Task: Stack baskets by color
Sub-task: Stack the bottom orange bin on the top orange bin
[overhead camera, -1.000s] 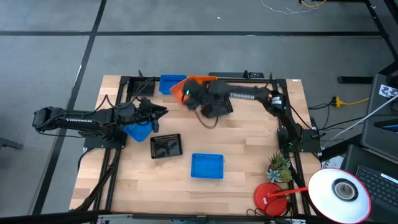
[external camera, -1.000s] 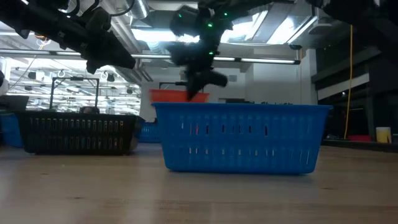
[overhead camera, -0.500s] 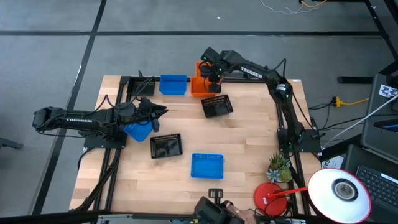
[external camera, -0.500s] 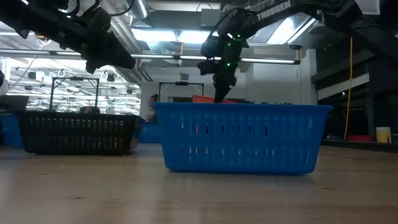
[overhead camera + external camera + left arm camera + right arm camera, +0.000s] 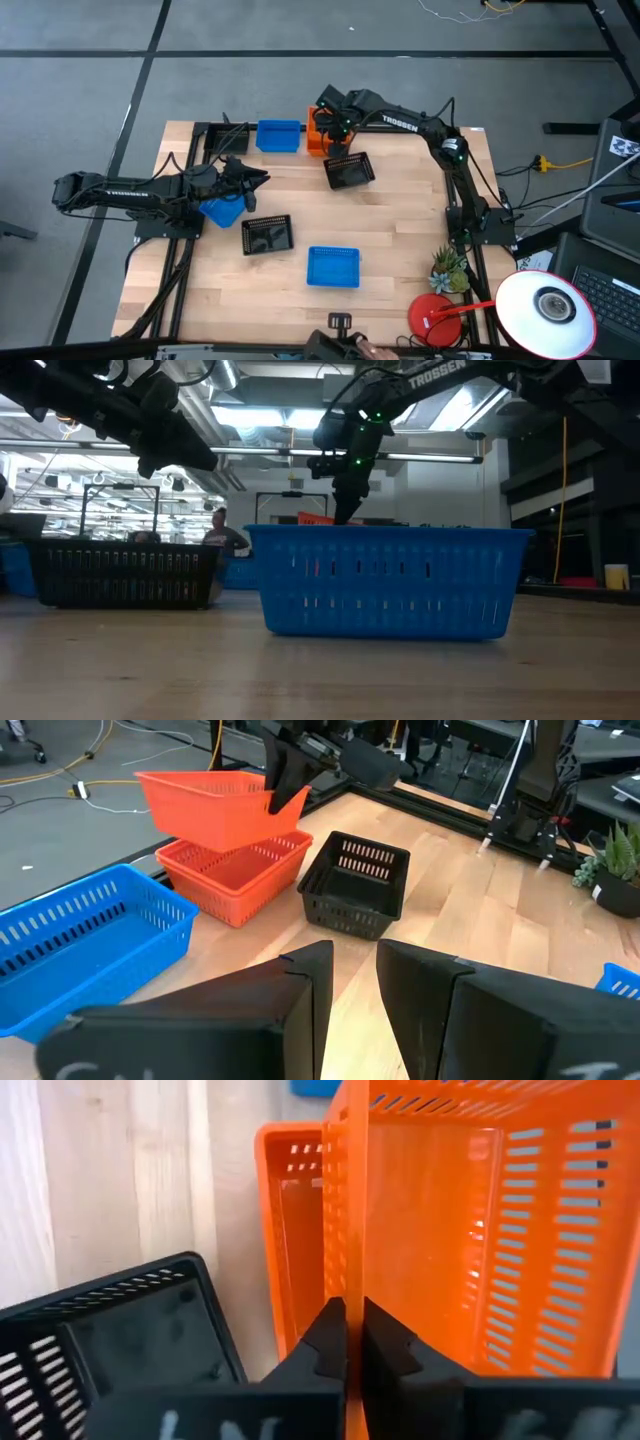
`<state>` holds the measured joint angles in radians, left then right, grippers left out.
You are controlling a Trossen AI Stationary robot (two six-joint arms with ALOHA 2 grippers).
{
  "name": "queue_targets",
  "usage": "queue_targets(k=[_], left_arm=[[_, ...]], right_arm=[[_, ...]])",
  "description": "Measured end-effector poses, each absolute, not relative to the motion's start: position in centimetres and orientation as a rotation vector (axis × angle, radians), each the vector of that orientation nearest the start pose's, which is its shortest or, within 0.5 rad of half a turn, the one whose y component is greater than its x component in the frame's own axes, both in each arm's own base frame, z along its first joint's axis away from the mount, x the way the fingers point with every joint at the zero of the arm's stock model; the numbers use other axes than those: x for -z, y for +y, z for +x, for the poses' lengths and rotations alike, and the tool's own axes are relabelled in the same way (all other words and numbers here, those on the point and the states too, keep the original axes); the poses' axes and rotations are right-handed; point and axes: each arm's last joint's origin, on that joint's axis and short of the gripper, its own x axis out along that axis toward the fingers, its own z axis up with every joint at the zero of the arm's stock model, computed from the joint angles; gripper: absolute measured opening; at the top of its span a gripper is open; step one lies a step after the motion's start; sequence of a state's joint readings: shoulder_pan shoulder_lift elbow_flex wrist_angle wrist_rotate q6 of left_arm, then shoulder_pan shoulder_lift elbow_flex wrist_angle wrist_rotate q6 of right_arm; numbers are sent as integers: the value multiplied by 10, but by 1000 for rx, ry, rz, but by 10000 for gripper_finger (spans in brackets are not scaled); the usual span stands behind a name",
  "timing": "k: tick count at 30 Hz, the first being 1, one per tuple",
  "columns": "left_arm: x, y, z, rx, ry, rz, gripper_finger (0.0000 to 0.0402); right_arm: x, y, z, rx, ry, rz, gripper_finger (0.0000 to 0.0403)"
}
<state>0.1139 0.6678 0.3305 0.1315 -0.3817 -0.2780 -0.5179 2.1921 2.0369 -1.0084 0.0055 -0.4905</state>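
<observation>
My right gripper [image 5: 336, 124] is shut on an orange basket [image 5: 212, 805] that hangs just over a second orange basket [image 5: 235, 872] at the table's far edge. A blue basket [image 5: 278, 136] lies left of them, and a black basket [image 5: 349, 171] just in front. Another black basket [image 5: 266, 235] and a blue one [image 5: 332, 267] sit mid-table. My left gripper [image 5: 355, 970] waits open at the left, above a blue basket [image 5: 222, 210]. My right gripper pinches one side wall [image 5: 345, 1270] of the upper orange basket at its rim, one finger inside and one outside. The fingers come steeply from above. The basket is open side up and slightly tilted over the lower orange one; whether they touch I cannot tell.
A red lamp base [image 5: 432, 318] with a white head [image 5: 545, 305] and a small plant [image 5: 450, 268] stand at the near right corner. A dark frame rail [image 5: 400, 124] runs along the far edge. A person [image 5: 215, 538] shows in the room behind.
My right gripper has swung toward the table's far right, rolling its wrist, and has carried the orange basket over the other orange basket. The basket has turned about with it and now sits lower over the second one.
</observation>
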Motion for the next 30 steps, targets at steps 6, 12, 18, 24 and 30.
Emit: queue_targets(k=[6,12,18,24,30], left_arm=[[-223,28,154,-519,136,-244,73],[-223,28,154,-519,136,-244,73],[-223,28,154,-518,136,-244,73],[-223,28,154,-518,136,-245,73],[-223,28,154,-518,136,-245,73]], right_arm=[[-250,-229,402,192,1214,-94,9],[-250,-229,401,185,1219,-84,61],[-250,-228,401,183,1220,-84,88],[-250,-226,402,180,1221,-84,116],[-259,-209,411,153,1223,-126,125]])
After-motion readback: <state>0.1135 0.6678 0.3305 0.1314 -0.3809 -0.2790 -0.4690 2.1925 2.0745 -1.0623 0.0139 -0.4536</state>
